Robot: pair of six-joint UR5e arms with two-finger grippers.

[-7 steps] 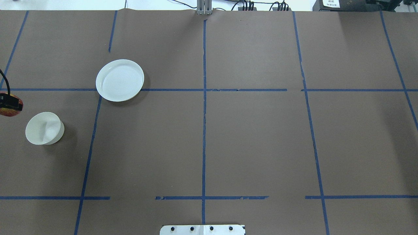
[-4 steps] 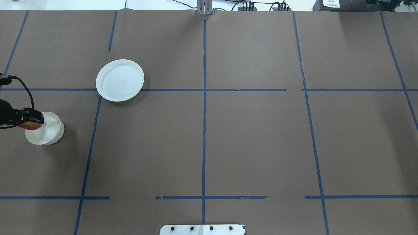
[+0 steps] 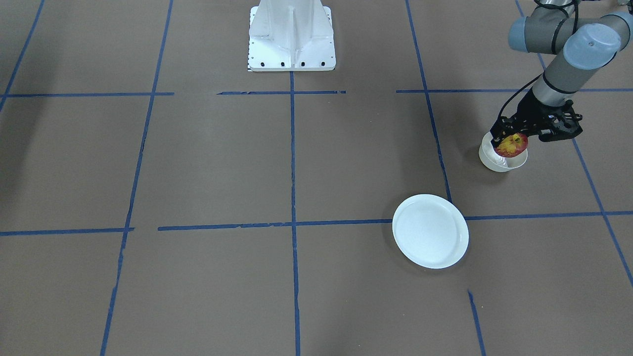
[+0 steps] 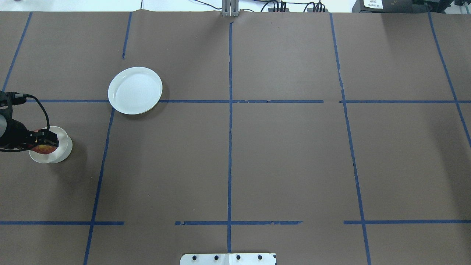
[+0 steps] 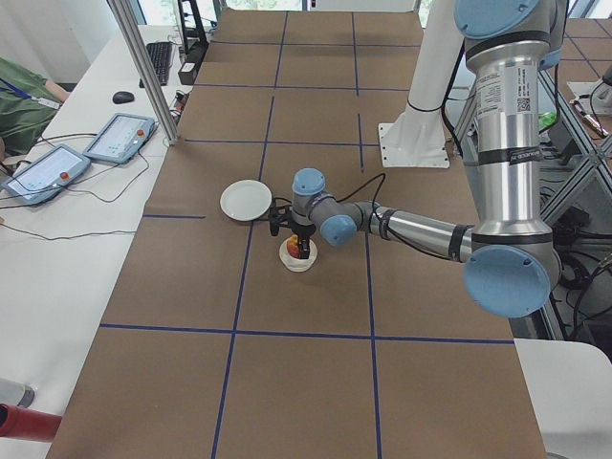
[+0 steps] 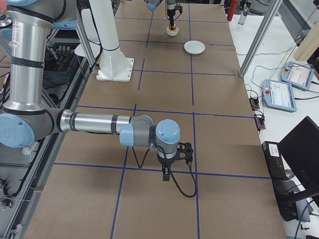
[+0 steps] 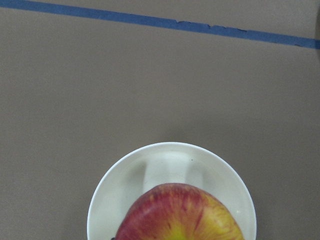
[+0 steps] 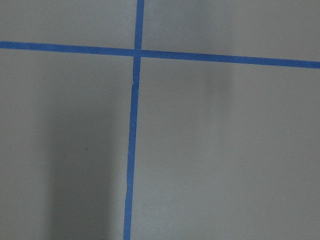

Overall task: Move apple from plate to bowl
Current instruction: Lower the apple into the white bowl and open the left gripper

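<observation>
My left gripper point(image 3: 512, 140) is shut on the red and yellow apple point(image 3: 512, 144) and holds it just over the small off-white bowl point(image 3: 495, 161). In the overhead view the gripper point(image 4: 45, 144) and apple point(image 4: 44, 149) cover the bowl's point(image 4: 62, 147) left half. The left wrist view shows the apple point(image 7: 180, 212) above the bowl's inside point(image 7: 117, 192). The white plate point(image 4: 135, 90) lies empty, apart from the bowl. My right gripper point(image 6: 175, 162) shows only in the exterior right view, low over the table; I cannot tell if it is open or shut.
The brown paper table top point(image 4: 287, 154) carries blue tape lines. The robot's white base point(image 3: 292, 37) stands at the table's robot side. A metal post point(image 5: 143, 67) and tablets point(image 5: 120, 139) are on the side bench.
My left gripper has carried the apple from the view's left edge down and right, onto the spot above the bowl. Plate and bowl have not moved.
</observation>
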